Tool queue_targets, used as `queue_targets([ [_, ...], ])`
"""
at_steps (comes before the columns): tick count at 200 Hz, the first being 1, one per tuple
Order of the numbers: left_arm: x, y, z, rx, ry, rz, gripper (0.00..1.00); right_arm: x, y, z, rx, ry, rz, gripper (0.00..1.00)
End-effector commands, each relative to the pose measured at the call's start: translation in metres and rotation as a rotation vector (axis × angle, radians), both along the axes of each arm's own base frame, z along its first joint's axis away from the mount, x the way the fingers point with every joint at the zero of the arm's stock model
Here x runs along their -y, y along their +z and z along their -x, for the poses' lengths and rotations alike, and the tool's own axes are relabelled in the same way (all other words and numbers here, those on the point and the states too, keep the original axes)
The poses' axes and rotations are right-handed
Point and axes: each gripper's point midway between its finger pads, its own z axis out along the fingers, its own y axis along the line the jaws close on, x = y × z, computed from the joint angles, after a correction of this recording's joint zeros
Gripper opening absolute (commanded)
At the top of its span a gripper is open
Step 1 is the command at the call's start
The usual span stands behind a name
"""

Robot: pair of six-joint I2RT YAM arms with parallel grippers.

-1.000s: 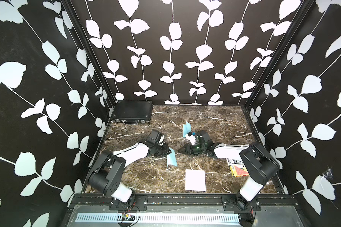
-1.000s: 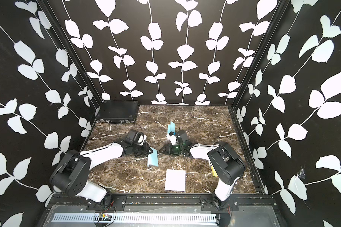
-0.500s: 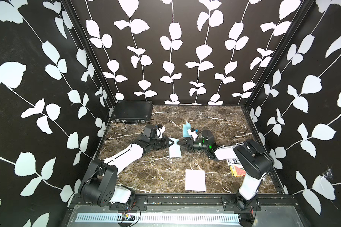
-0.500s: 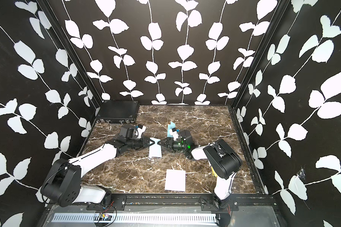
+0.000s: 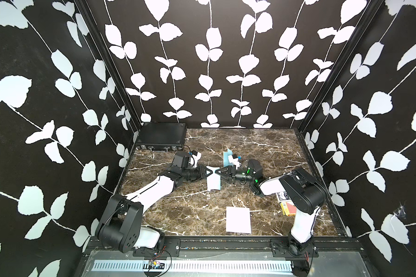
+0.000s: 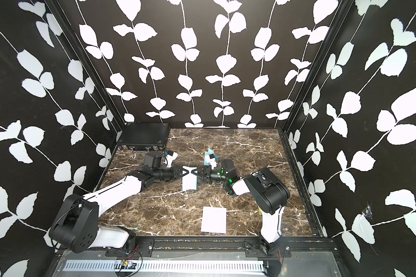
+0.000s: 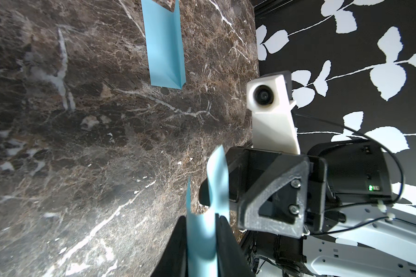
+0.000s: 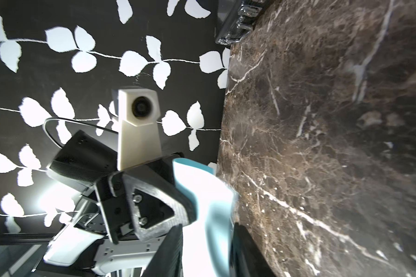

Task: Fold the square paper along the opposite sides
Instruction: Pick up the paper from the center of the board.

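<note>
The square paper (image 5: 213, 182), blue on one side and white on the other, hangs curled above the marble table (image 5: 178, 211) in both top views. My left gripper (image 5: 207, 171) is shut on its left edge. In the left wrist view the blue sheet (image 7: 200, 239) is pinched between the black fingers (image 7: 178, 239). From the right, my right gripper (image 5: 218, 172) meets the opposite edge. In the right wrist view the bowed paper (image 8: 202, 191) fills the gap between its jaws, which stand fairly wide. The two grippers face each other, tips almost touching.
A folded blue paper (image 5: 227, 157) stands behind the right wrist. A flat white sheet (image 5: 238, 219) lies near the front edge. A black case (image 5: 161, 136) sits at the back left corner. Card boxes (image 5: 286, 206) lie by the right arm's base.
The left arm carried the paper up and toward the table's middle. The right gripper rose by its other edge and narrowed slightly around it.
</note>
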Motion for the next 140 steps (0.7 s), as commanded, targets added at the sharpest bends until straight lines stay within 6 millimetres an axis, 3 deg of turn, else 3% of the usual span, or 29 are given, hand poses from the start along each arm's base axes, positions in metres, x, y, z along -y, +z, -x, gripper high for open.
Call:
queue_targets([
  [1, 0.000, 0.014, 0.001, 0.045, -0.006, 0.031, 0.20, -0.002, 0.023, -0.004, 0.064, 0.007, -0.065, 0.29],
  [39, -0.001, 0.016, 0.000, 0.052, -0.002, 0.031, 0.21, -0.002, 0.023, -0.003, 0.071, 0.008, -0.061, 0.17],
  [83, -0.001, 0.019, 0.000, 0.060, -0.007, 0.036, 0.21, 0.000, 0.026, 0.000, 0.097, 0.028, -0.056, 0.35],
  [140, -0.003, 0.016, 0.000, 0.060, -0.003, 0.022, 0.21, 0.003, 0.034, 0.004, 0.119, 0.040, -0.058, 0.36],
])
